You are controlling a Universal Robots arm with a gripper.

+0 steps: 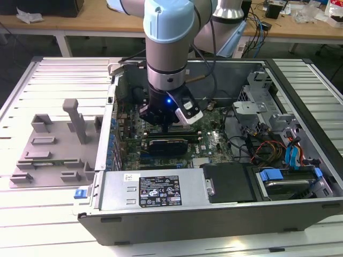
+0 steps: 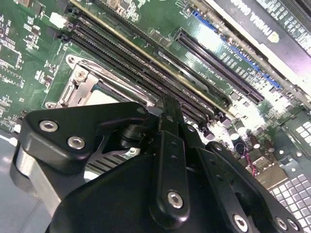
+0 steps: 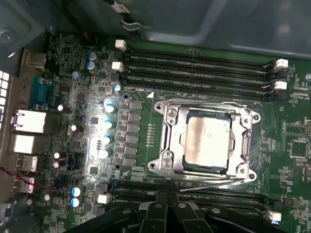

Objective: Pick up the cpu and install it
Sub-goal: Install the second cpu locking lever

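The cpu [image 3: 206, 141], a square chip with a silver-grey top, lies flat inside the metal socket frame [image 3: 170, 141] on the green motherboard [image 3: 146, 102]. Nothing holds it. My gripper [image 3: 166, 198] shows as black linkages just beside the socket's edge, over the memory slots, shut and empty. In the second wrist view the gripper [image 2: 168, 108] hangs close above the board, its tip next to the socket frame [image 2: 80, 87]. The exterior view has the gripper [image 1: 163, 127] lowered into the open computer case [image 1: 214, 214], over the motherboard's middle.
A grey plastic fixture tray [image 1: 53, 144] with upright posts lies on the slatted table at the exterior view's left. Inside the case are a black expansion card [image 1: 169, 144], cables [image 1: 257, 147], drive bays [image 1: 289, 176] and a power supply [image 1: 155, 190]. Memory slots [image 3: 194, 73] flank the socket.
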